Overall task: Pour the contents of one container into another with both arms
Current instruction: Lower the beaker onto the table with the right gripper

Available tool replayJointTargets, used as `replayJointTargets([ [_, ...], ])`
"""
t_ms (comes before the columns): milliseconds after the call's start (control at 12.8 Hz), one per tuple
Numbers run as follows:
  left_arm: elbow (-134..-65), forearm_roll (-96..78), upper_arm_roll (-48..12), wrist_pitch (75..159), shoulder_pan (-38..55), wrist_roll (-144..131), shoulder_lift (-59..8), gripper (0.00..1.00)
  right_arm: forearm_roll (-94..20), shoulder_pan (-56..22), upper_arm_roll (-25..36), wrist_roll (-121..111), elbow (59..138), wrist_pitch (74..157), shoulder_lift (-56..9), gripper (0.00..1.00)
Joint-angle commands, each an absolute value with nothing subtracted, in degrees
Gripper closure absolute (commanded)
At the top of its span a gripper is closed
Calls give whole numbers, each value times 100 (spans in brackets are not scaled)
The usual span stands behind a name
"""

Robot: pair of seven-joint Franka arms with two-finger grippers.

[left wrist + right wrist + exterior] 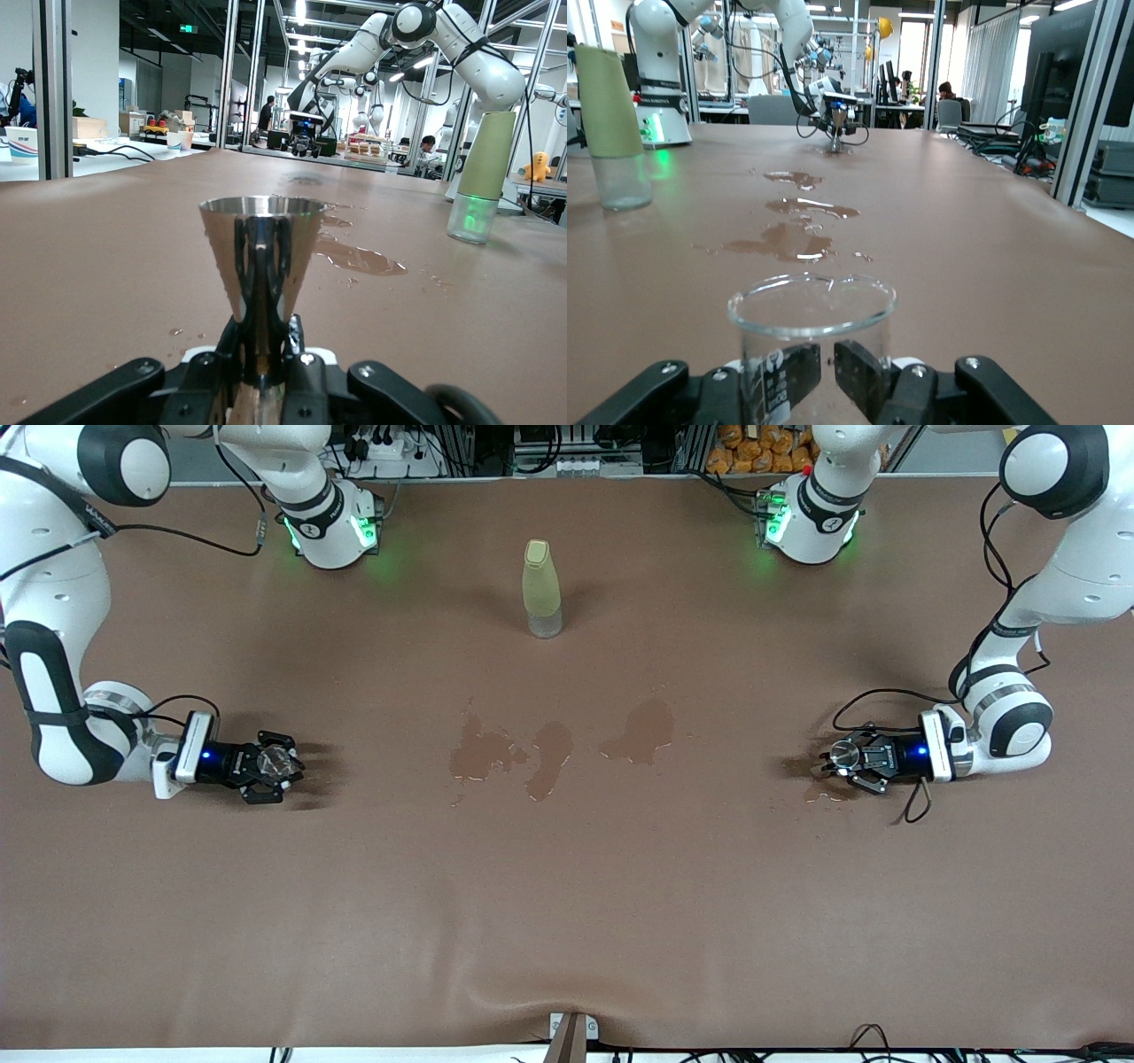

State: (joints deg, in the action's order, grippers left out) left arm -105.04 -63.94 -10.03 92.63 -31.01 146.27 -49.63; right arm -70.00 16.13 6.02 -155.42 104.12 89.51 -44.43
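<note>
The container, a tiny clear glass cup (276,761) (811,310), is upright toward the right arm's end of the table. My right gripper (270,767) (833,372) is shut on it low down, its dark fingers showing through the glass. The other vessel (843,754) (261,239), with a shiny grey round mouth and a thin stem, is upright toward the left arm's end. My left gripper (852,761) (263,359) is shut on its stem. Both hands sit a little above the table surface, far apart.
A tall yellow-green bottle (541,589) (483,173) (609,119) stands mid-table close to the robots' bases. Wet spill patches (509,751) (647,731) lie on the brown table cover (567,903) between the two grippers. Smaller drops lie under the left gripper.
</note>
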Motion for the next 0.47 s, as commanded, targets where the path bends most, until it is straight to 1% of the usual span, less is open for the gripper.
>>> replayJointTargets([
  [0, -10485, -6302, -1011, 9211, -3190, 14537, -4948, 100, -6891, 1723, 519, -15732, 10160, 9061, -4693, 100],
  [392, -10450, -6302, -949, 9228, -3138, 14511, -4939, 100, -6943, 1679, 519, -15890, 10011, 9123, -5071, 100],
])
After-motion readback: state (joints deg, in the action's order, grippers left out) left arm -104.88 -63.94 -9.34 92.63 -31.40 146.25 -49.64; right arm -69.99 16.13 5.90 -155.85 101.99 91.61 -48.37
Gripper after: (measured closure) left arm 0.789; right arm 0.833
